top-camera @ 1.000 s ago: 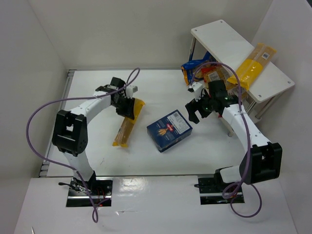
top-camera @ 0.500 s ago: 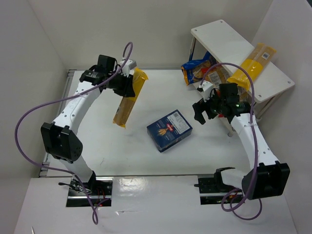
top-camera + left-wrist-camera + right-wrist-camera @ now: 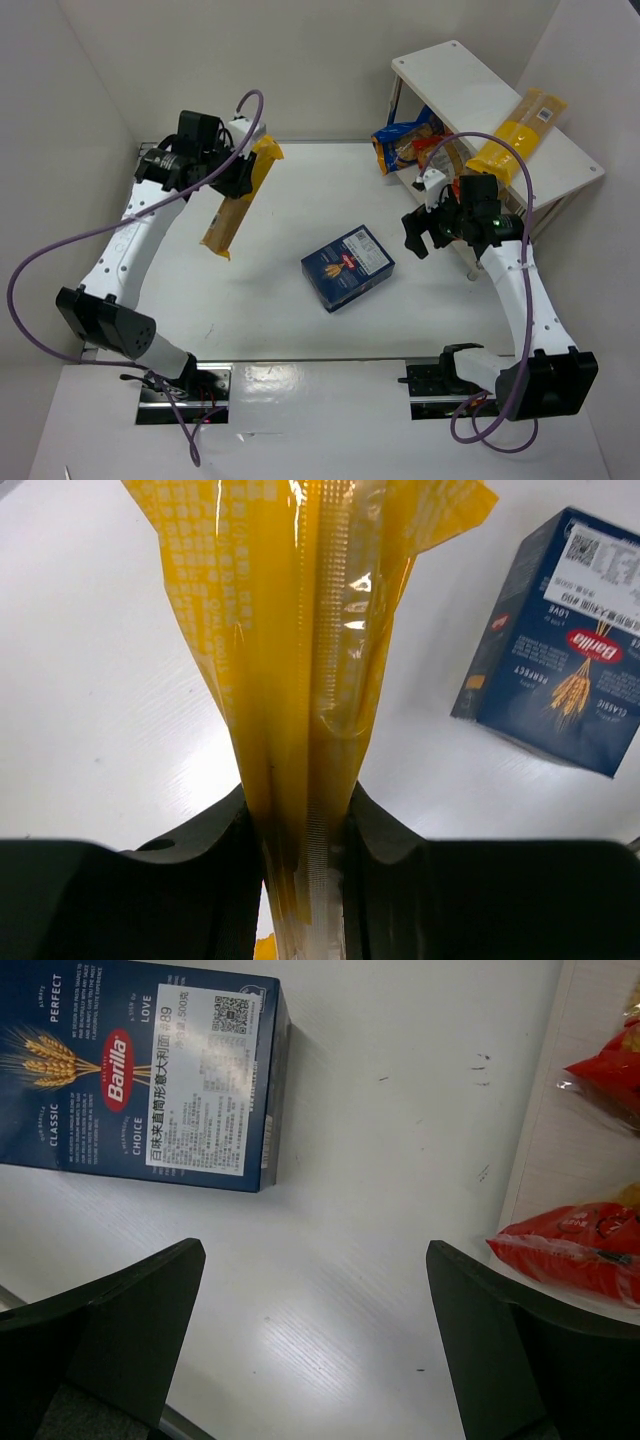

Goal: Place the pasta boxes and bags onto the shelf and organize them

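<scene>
A long yellow spaghetti bag (image 3: 230, 205) was pinched near one end by the left gripper (image 3: 305, 820), while the right gripper (image 3: 419, 235) was spread wide between the blue pasta box (image 3: 347, 267) and the shelf (image 3: 470, 95).

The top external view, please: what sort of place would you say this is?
Most likely a robotics lab test cell, not a kitchen: a white table boxed in by white walls, left arm and right arm bolted at its near edge, and a shelf holding pasta bags.
</scene>
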You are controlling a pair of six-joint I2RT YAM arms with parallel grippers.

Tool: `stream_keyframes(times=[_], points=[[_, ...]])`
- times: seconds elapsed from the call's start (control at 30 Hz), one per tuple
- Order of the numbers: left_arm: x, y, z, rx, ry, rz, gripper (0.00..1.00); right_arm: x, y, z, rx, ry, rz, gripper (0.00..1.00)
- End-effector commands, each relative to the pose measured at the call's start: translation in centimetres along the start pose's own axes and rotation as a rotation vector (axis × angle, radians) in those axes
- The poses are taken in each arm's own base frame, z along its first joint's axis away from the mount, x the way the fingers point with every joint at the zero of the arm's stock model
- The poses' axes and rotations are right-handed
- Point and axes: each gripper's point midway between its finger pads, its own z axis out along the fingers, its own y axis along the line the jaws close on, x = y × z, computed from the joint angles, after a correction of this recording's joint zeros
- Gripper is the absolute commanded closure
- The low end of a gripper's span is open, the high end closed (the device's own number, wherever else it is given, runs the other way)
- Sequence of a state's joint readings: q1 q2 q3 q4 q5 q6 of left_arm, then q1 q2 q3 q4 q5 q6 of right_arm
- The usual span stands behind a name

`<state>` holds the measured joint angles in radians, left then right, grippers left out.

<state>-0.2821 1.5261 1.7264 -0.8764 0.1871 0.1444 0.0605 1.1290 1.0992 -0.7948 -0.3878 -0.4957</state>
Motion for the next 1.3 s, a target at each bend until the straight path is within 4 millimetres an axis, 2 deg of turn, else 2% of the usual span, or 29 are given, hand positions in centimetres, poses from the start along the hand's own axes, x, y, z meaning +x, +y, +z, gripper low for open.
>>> stream_keyframes(times=[0.0, 0.03, 0.07, 0.1, 0.17, 0.2, 0.27, 0.3, 0.33, 0.37, 0.4, 0.43, 0.47, 0.5, 0.53, 0.57, 0.63, 0.67, 0.7, 0.73, 0.83, 0.9, 0.93, 1.03, 1.1, 1.17, 1.2, 1.27], points=[[-4.4, 0.5, -4.3, -0.08, -0.139, 0.089, 1.0, -1.8, 0.0, -1.8, 0.022, -0.062, -0.036, 0.0], [-5.0, 0.4, -4.5, -0.071, -0.147, 0.091, 1.0, -1.8, 0.0, -1.8, 0.022, -0.062, -0.036, 0.0], [-6.8, 0.0, -5.7, -0.071, -0.193, 0.107, 1.0, -2.0, 0.0, -2.1, 0.026, -0.071, -0.04, 0.0], [-7.3, 0.2, -5.2, -0.071, -0.189, 0.115, 1.0, -2.0, 0.0, -2.1, 0.027, -0.071, -0.04, 0.0], [-9.3, -0.6, -5.3, -0.056, -0.228, 0.138, 1.0, -2.0, 0.2, -2.6, 0.034, -0.086, -0.047, 0.0], [-11.2, -0.3, -5.3, -0.064, -0.262, 0.144, 1.0, -2.0, 0.2, -2.6, 0.034, -0.086, -0.047, 0.0], [-12.8, -1.6, -5.2, -0.031, -0.282, 0.154, 1.0, -2.0, 0.4, -3.0, 0.04, -0.097, -0.052, 0.0], [-13.2, -1.7, -3.1, -0.016, -0.254, 0.142, 1.0, -2.0, 0.4, -3.0, 0.04, -0.097, -0.052, 0.0], [-16.6, -2.7, -5.7, -0.008, -0.364, 0.159, 1.0, -1.8, 0.6, -3.1, 0.041, -0.098, -0.053, 0.0], [-16.7, -3.3, -5.9, 0.005, -0.353, 0.164, 1.0, -1.9, 0.7, -3.3, 0.044, -0.107, -0.048, 0.0], [-16.8, -3.5, -2.4, 0.024, -0.313, 0.165, 1.0, -1.9, 0.7, -3.3, 0.044, -0.108, -0.048, 0.0], [-17.6, -4.1, -2.8, 0.022, -0.347, 0.178, 1.0, -1.6, 0.6, -3.5, 0.052, -0.108, -0.043, 0.0], [-19.7, -5.5, -5.0, 0.017, -0.458, 0.216, 1.0, -1.5, 0.7, -3.6, 0.053, -0.109, -0.043, 0.0], [-18.0, -5.9, -2.4, 0.029, -0.351, 0.209, 1.0, -1.5, 0.7, -3.6, 0.053, -0.109, -0.043, 0.0], [-18.8, -6.2, -2.1, 0.047, -0.384, 0.199, 1.0, -1.2, 0.6, -3.7, 0.061, -0.11, -0.028, 0.0], [-18.7, -7.1, -1.4, 0.078, -0.378, 0.208, 1.0, -1.2, 0.8, -3.7, 0.052, -0.114, -0.028, 0.0], [-19.9, -8.8, -2.4, 0.104, -0.43, 0.221, 1.0, -1.0, 0.7, -4.0, 0.058, -0.111, -0.02, 0.0], [-19.8, -9.9, -0.5, 0.117, -0.416, 0.239, 1.0, -1.0, 0.6, -4.0, 0.057, -0.114, -0.015, 0.0], [-20.6, -10.3, -1.3, 0.119, -0.459, 0.246, 1.0, -0.8, 0.8, -4.0, 0.053, -0.106, -0.011, 0.0], [-20.6, -10.3, -1.2, 0.119, -0.455, 0.246, 1.0, -0.9, 0.7, -4.3, 0.055, -0.117, -0.008, 0.0], [-20.6, -12.2, -1.5, 0.178, -0.465, 0.246, 1.0, -1.5, 0.6, -4.8, 0.056, -0.14, 0.017, 0.0], [-21.0, -13.9, -1.8, 0.205, -0.49, 0.263, 1.0, -2.8, 0.4, -5.5, 0.062, -0.178, -0.002, 0.0], [-20.9, -14.4, -1.3, 0.231, -0.487, 0.269, 1.0, -3.3, 0.6, -5.7, 0.053, -0.193, 0.003, 0.0], [-21.4, -16.6, -2.6, 0.312, -0.527, 0.286, 1.0, -4.9, 0.6, -6.2, 0.037, -0.231, -0.004, 0.0], [-21.5, -17.2, -3.0, 0.35, -0.54, 0.277, 1.0, -6.0, 0.5, -6.3, 0.026, -0.253, -0.001, 0.0], [-21.9, -18.3, -4.7, 0.414, -0.575, 0.289, 1.0, -6.9, 0.9, -6.6, -0.003, -0.278, -0.002, 0.0], [-22.0, -18.6, -5.0, 0.436, -0.582, 0.278, 1.0, -7.6, 0.7, -6.9, 0.003, -0.29, -0.009, 0.0], [-22.6, -19.5, -6.9, 0.489, -0.63, 0.292, 1.0, -9.3, 1.0, -7.2, -0.028, -0.33, -0.01, 0.0]])
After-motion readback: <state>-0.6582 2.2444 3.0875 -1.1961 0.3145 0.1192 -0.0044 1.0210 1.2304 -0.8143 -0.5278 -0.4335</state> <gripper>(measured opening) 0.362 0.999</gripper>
